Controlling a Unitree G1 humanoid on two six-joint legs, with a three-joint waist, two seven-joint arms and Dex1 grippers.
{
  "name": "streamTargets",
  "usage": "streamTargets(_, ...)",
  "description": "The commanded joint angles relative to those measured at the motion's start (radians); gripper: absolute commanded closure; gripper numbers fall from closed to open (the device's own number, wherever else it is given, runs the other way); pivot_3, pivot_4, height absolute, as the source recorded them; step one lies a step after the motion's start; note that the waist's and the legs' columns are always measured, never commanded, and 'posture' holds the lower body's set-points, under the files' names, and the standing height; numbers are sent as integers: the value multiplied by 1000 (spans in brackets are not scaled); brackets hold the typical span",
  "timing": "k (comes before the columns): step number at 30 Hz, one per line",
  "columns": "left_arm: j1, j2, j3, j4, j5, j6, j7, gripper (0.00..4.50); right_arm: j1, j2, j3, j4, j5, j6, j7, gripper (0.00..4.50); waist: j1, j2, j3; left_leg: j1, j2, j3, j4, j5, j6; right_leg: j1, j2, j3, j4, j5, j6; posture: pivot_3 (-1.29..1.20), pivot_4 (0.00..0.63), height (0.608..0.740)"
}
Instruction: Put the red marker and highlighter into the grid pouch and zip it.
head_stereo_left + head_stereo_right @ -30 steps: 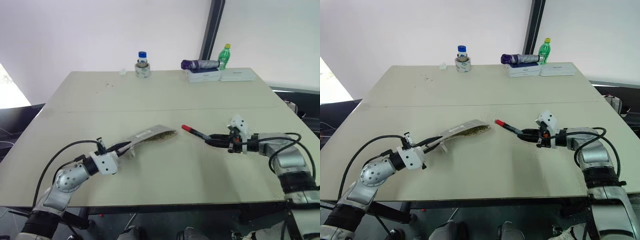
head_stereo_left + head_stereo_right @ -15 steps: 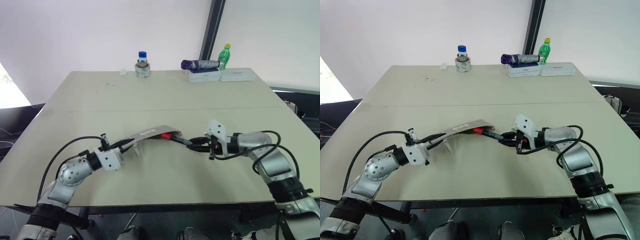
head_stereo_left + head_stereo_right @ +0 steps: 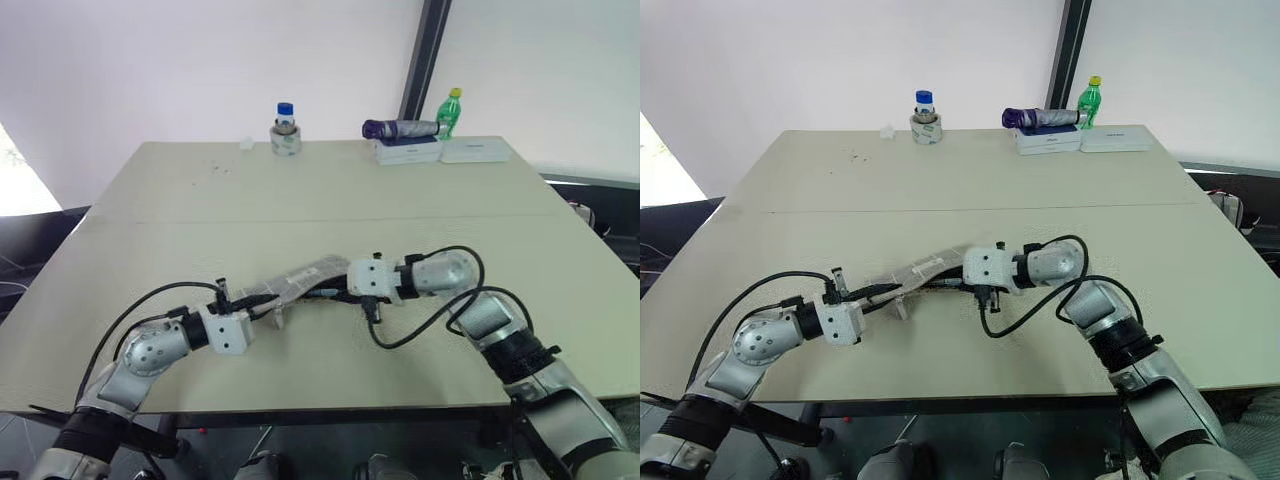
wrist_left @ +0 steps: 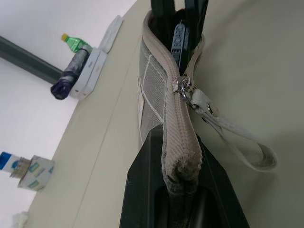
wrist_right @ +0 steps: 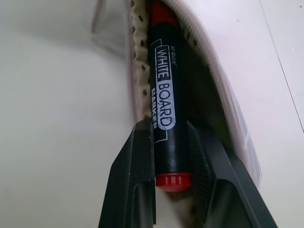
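The grid pouch (image 3: 300, 279) lies near the table's front, its near end lifted. My left gripper (image 4: 178, 145) is shut on that end, just behind the zipper pull (image 4: 186, 90) and its white strap. My right gripper (image 5: 168, 127) is shut on the red marker (image 5: 164, 107), a black barrel with a red end. It comes in from the right, at the pouch's open mouth (image 3: 330, 292). The marker's red cap sits inside the opening, between the pouch's two sides. The highlighter is hidden.
At the table's far edge stand a blue-capped jar on a tape roll (image 3: 285, 130), a purple bundle on white boxes (image 3: 405, 140) and a green bottle (image 3: 453, 110). The bare tabletop (image 3: 320, 190) stretches between them and the pouch.
My right gripper has swung left with the red marker and rolled, carrying its cap from open air into the pouch's mouth. The left gripper has kept its hold and barely shifted.
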State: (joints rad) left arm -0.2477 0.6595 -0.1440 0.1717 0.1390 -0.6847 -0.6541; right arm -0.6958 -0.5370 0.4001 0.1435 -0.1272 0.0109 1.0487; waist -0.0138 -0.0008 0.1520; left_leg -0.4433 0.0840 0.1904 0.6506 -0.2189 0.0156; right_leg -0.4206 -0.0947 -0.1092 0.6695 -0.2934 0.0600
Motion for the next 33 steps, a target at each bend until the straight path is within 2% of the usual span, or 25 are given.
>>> streamTargets(1,-2,5,3,-51,-23,-12,-6,4500,-37,14,19,-6,-59,-63,-37,4082,-1,0,0,0,0,0,0,0,0,0,0,0,0,0,0,0,150,740)
streamTargets(3,-3,4,4,-53,-19,-13,-4,4500,-39,24,9,7,-46,-57,-32,4082,-1,0,0,0,0,0,0,0,0,0,0,0,0,0,0,0,150,740)
streamTargets(5,-5,-3,14,-52,-29,2,1,4500,-46,14,-6,26,-28,-65,-11,3023,0,0,0,0,0,0,0,0,0,0,0,0,0,0,0,0,150,740)
streamTargets(10,9,-6,26,-57,-46,52,-2,4500,-18,-4,-78,-29,62,-28,11,761,0,0,0,0,0,0,0,0,0,0,0,0,0,0,0,0,150,740)
streamTargets(16,28,-16,26,-73,-48,80,10,4500,50,-71,-215,-203,252,216,61,761,1,0,0,0,0,-1,0,0,0,1,0,0,0,0,0,0,150,740)
streamTargets(19,25,-30,29,-66,-36,97,33,4500,96,-75,-294,-311,400,424,50,761,0,0,0,0,0,-2,0,-2,3,1,0,0,0,0,0,0,150,740)
streamTargets(21,16,-41,25,-59,-23,113,43,4500,136,-70,-351,-388,540,624,33,761,0,0,0,0,1,-2,0,-3,4,1,0,0,0,0,0,0,150,740)
streamTargets(24,5,-55,3,-70,-19,129,28,4500,254,-80,-363,-487,676,834,17,761,3,-1,0,0,0,-3,0,-3,5,2,-1,0,0,0,0,0,150,740)
streamTargets(27,-11,-61,-14,-71,6,131,26,4500,371,-21,-333,-520,712,879,-50,761,2,-2,-1,0,0,-4,0,-4,7,2,-2,-1,0,0,0,0,150,740)
streamTargets(30,-31,-57,-24,-73,35,138,24,4500,429,38,-260,-494,640,814,-125,761,0,-2,-1,0,0,-4,0,-4,7,2,-1,-1,0,0,-1,0,150,740)
streamTargets(33,-54,-57,-40,-84,55,153,16,4500,425,174,-226,-429,607,774,-244,761,-2,-2,-1,1,0,-4,0,-4,6,2,0,-1,0,0,0,0,150,740)
